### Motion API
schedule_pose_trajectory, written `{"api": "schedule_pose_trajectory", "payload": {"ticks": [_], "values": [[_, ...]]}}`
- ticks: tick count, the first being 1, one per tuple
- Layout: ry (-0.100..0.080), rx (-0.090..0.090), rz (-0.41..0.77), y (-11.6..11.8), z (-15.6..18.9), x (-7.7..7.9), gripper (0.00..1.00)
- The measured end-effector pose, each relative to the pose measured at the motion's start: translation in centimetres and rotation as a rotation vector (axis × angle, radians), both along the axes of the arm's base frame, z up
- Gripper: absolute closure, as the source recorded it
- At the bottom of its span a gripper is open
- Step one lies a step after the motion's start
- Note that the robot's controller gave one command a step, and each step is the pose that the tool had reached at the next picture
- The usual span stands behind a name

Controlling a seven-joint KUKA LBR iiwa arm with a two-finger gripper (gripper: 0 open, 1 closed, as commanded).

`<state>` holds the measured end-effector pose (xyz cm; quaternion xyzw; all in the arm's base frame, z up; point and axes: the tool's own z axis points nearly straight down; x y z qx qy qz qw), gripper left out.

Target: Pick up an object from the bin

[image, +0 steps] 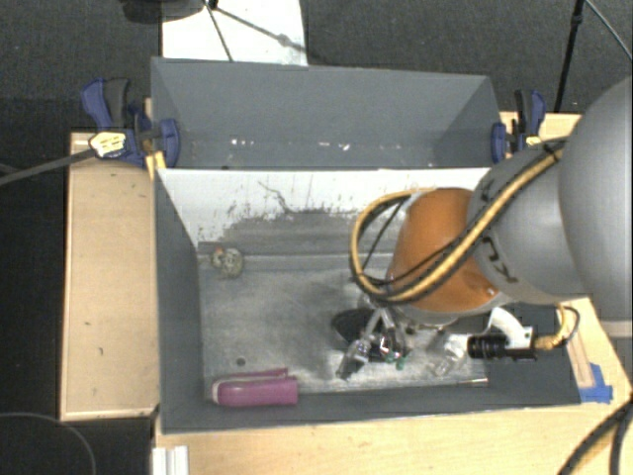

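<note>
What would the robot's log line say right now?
gripper: low in bin, right of middle | nearest: dark thing | purple block: view's lower left, apart

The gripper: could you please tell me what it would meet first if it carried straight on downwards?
Probably the bin floor, close beside a small dark object; how low the gripper sits is unclear.

Looked like a robotics lab, honestly. A cabled industrial arm (584,206) hung over a scuffed metal bin (277,305).
</note>
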<state>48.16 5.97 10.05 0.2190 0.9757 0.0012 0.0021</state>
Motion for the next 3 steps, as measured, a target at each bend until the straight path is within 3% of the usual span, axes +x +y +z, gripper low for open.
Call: {"api": "schedule_pose_trajectory", "payload": {"ticks": [1,2,3], "values": [[0.006,-0.001,-0.223,-3.1,0.0,-0.4,0.00],[0.006,0.000,-0.388,-0.2,-3.0,0.1,0.00],[0.005,0.000,-0.389,-0.2,-2.9,0.1,0.00]]}}
